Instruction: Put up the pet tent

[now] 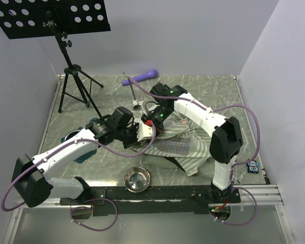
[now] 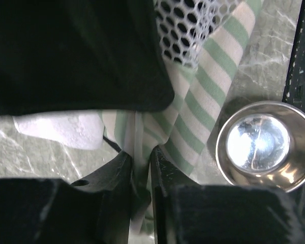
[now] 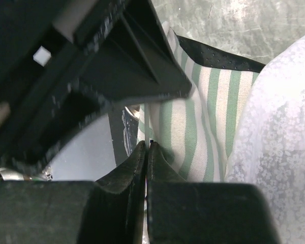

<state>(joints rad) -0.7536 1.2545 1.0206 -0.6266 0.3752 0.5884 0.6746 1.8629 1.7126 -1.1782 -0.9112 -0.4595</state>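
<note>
The pet tent (image 1: 185,147) lies collapsed in a heap of green-and-white stripes and white mesh in the middle of the table. Both grippers meet at its upper left edge. My left gripper (image 1: 145,131) has its jaws only narrowly apart, and a fold of striped fabric (image 2: 213,76) fills the gap at the tips (image 2: 141,155). My right gripper (image 1: 153,121) is shut (image 3: 148,145), with a thin pale strip of the tent's edge running out from between its tips. Striped cloth (image 3: 203,117) and flowered white sheer fabric (image 3: 279,127) lie beside it.
A steel bowl (image 1: 137,179) (image 2: 259,145) sits near the front edge, close to the tent. A purple tube (image 1: 141,77) lies at the back. A black tripod stand (image 1: 73,81) rises at the back left. A teal item (image 1: 73,136) shows under the left arm.
</note>
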